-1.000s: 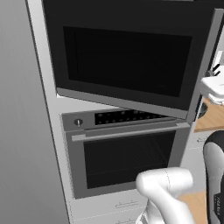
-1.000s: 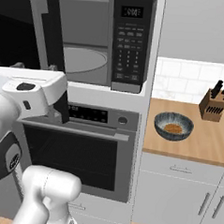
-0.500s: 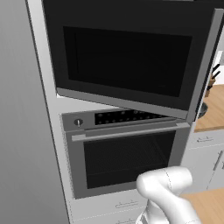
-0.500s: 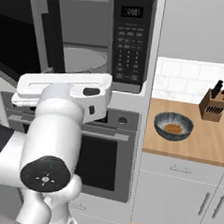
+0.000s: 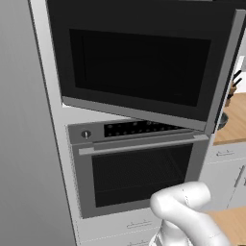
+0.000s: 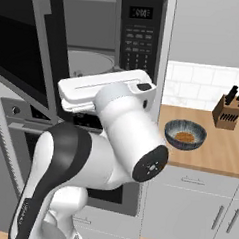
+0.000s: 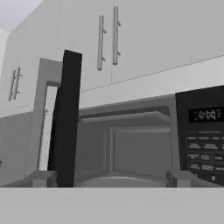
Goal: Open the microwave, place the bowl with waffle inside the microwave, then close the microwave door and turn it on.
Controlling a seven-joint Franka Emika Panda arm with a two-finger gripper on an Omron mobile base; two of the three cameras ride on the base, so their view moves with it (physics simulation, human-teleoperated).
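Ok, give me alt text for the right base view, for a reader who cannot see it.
The microwave door is swung open to the left, exposing the grey cavity of the microwave, while the robot's white arm fills the foreground. The bowl, with brown food in it, sits on the wooden counter to the right, near a knife block.

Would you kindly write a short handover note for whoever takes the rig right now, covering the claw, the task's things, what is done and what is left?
Claw: open and empty, held up at the open microwave.
Black-fronted built-in microwave: its black glass door with grey edge is swung wide open; the grey cavity is empty.
Dark blue-grey striped bowl with the waffle: untouched on the wooden counter, right of the microwave, near the knife block.
Done: door opened.
Left: pick up the bowl, set it inside, close the door, start it.
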